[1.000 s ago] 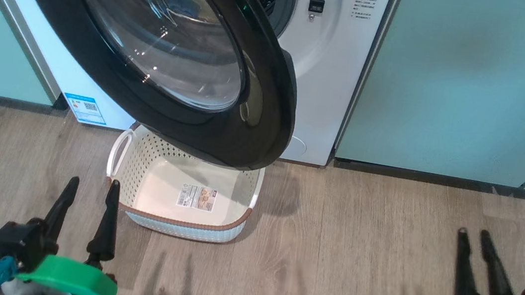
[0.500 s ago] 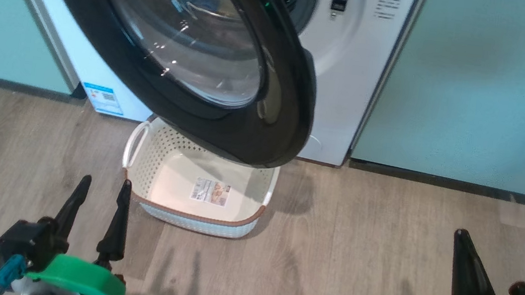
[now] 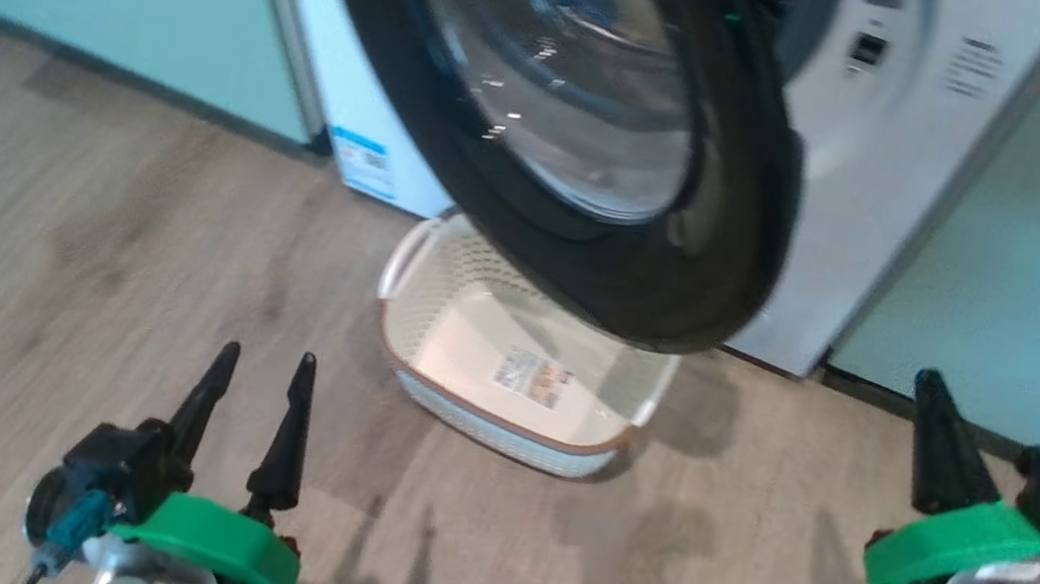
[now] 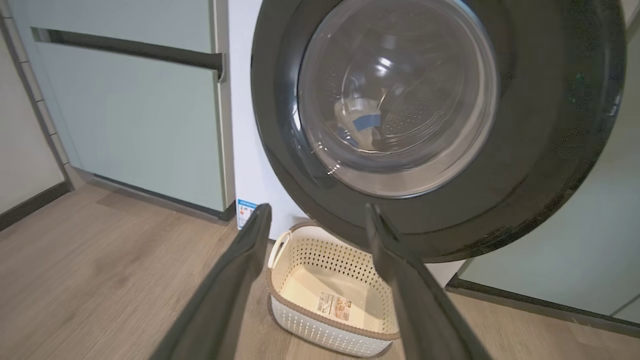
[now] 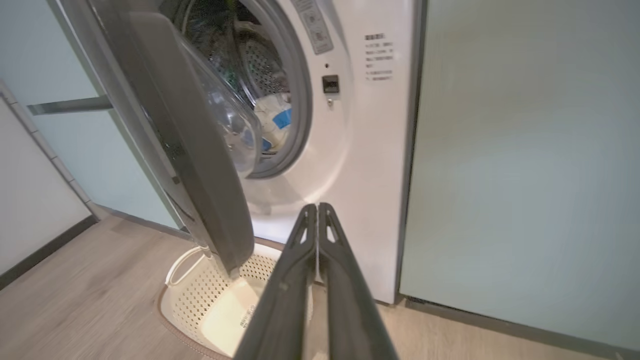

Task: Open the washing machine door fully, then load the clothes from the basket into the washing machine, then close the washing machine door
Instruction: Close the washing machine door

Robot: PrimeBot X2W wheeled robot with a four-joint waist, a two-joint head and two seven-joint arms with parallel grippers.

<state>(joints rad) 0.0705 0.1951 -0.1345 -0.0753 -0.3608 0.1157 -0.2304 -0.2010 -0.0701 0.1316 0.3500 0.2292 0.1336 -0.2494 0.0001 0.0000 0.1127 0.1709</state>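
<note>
1. Washing machine door (image 3: 589, 132) stands part-open, ahead of and above both pairs of fingers. Its free edge lies up and to the left of the right gripper (image 5: 317, 206), well apart from it.
2. Right fingers are pressed together, pinching nothing. On the left gripper (image 3: 267, 358) the fingers are spread wide and empty, with the door's black rim well away, up and to the right of their tips.
3. Beyond the left fingers, the basket (image 3: 503, 434) sits on the floor under the door and looks empty. The clothes (image 5: 277, 117) lie in the drum of the washing machine (image 3: 897, 130), past the door.
4. Judged by looks, the door is rigid, fairly heavy and swings on its hinge. Its glossy rim is probably slippery and the glass bowl should not be knocked. A flat push on the black rim near the free edge likely suits better than a pinch.
</note>
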